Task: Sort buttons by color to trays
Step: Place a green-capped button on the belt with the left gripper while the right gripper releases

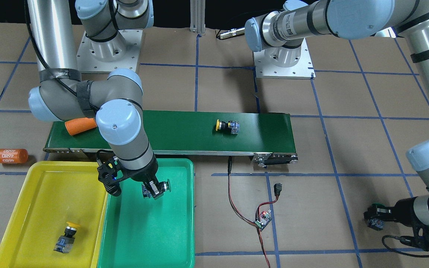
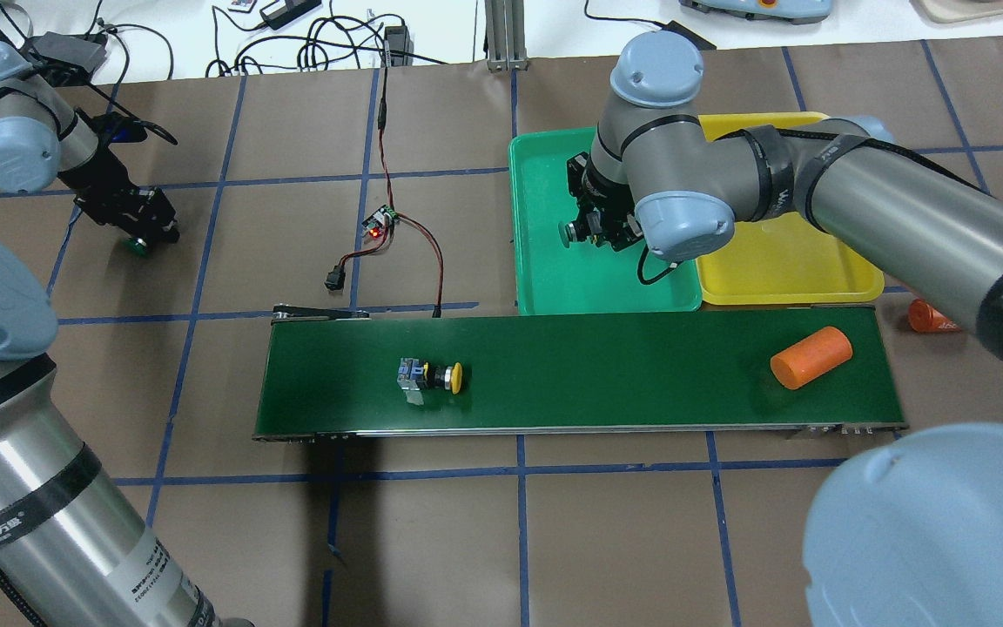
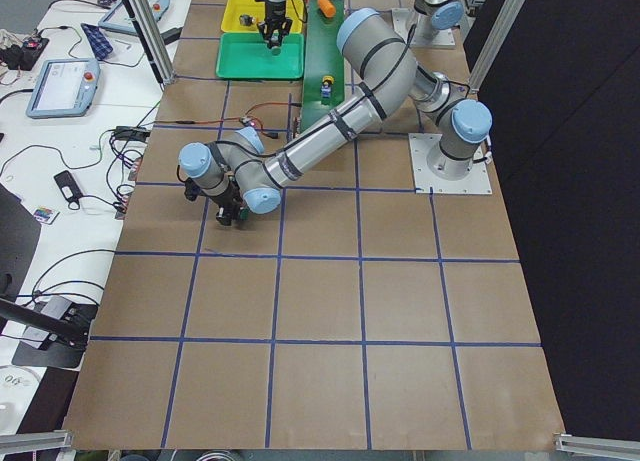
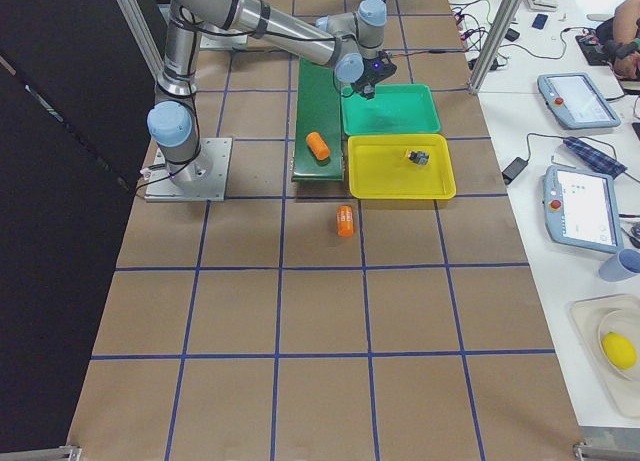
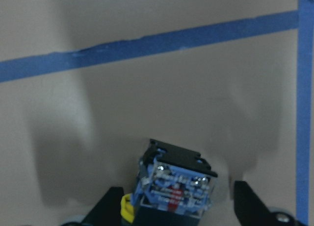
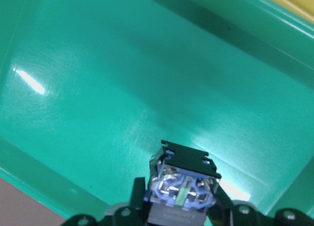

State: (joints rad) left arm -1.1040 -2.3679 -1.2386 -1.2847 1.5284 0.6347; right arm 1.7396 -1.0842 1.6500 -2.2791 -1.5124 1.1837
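**Left gripper (image 2: 146, 228) closing on and right gripper (image 2: 593, 228) clamping green buttons**

By the table's (image 2: 623, 540) left end, the left gripper is closing on one green button (image 2: 131, 246). A yellow button (image 2: 432, 376) is lying toward the conveyor belt's (image 2: 606, 374) left end. The right gripper is holding the other green button (image 2: 566, 232) over the teal-green tray's (image 2: 545, 296) middle. A second yellow button (image 1: 66, 236) is lying in the yellow tray (image 1: 32, 208).

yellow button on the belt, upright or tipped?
Tipped. The yellow button lies on its side on the conveyor belt, cap pointing along the belt.
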